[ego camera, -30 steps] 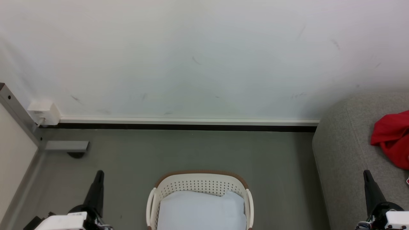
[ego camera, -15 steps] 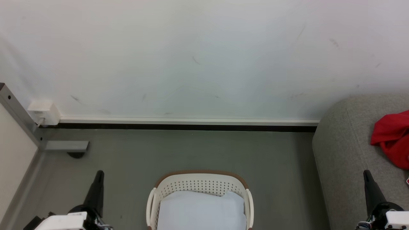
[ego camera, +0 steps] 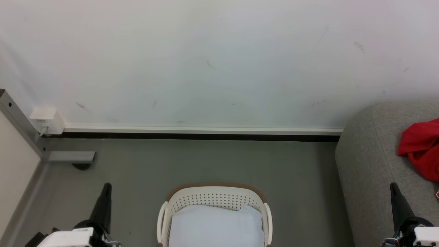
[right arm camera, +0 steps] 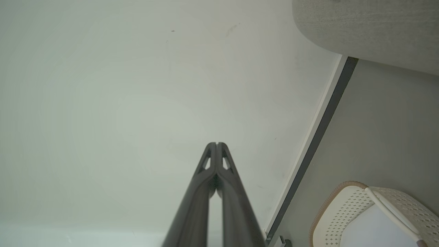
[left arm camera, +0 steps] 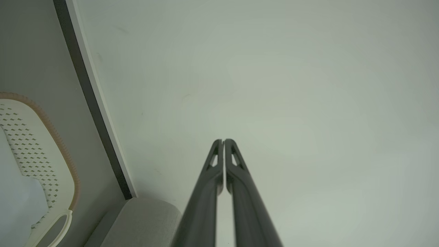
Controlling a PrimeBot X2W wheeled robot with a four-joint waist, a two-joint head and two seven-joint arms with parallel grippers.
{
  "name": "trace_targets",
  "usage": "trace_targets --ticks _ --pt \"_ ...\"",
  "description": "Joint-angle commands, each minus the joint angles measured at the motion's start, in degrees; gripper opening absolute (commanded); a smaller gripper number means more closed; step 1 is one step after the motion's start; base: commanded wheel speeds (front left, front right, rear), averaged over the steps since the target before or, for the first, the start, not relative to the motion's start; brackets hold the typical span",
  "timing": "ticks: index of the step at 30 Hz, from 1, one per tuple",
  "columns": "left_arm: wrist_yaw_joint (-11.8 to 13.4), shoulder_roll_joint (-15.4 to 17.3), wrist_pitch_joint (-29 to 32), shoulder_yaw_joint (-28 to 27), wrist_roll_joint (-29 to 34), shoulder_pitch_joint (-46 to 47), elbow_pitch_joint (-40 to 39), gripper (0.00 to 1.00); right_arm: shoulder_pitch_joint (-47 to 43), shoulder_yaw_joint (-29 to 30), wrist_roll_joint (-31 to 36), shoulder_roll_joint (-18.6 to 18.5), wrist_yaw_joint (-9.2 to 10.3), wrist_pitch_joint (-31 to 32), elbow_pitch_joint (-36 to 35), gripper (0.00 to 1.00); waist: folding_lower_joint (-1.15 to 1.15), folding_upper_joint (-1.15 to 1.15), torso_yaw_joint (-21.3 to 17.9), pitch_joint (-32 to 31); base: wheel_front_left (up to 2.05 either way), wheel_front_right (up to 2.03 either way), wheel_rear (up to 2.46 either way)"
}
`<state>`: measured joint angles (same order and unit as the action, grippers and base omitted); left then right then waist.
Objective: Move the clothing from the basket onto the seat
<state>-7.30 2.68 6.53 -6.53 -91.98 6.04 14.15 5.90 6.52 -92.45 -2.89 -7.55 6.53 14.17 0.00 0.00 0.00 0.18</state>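
**A:** What are the fingers doing?

**B:** Both pairs are pressed together with nothing between them. The left gripper (left arm camera: 223, 141) and the right gripper (right arm camera: 216, 144) both point at the white wall (ego camera: 219, 61).

**A:** Did anything move just now?

**B:** No. The grippers, the basket and the red cloth are all where they were a second ago. The robot is just waiting.

**A:** Where is the clothing?

**B:** The red clothing (ego camera: 420, 147) lies on top of the grey sofa (ego camera: 367, 164), a little way in from its rounded end. The white laundry basket (ego camera: 214, 197) sits on the floor (ego camera: 205, 161) between the two grippers, apart from the sofa. The part of it I can see holds a pale pad (ego camera: 216, 226) and nothing red. Its near end is cut off.

**A:** So is the job done?

**B:** I think so, or nearly. Nothing red is left to grab that I can see
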Motion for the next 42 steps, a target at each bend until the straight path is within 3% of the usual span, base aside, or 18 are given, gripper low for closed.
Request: trace_targets --ticks 1,42 --pt "-0.36 0.38 0.22 -0.05 -0.79 0.39 -0.2 0.0 0.53 0.26 0.08 0.04 0.12 0.2 -0.31 0.0 0.0 0.0 0.0 0.0 0.0 0.0 0.0" --pt "-0.36 0.38 0.22 -0.05 -0.8 0.38 -0.21 0.0 0.53 0.29 0.12 0.05 0.12 0.23 -0.31 0.0 0.0 0.0 0.0 0.0 0.0 0.0 0.0"
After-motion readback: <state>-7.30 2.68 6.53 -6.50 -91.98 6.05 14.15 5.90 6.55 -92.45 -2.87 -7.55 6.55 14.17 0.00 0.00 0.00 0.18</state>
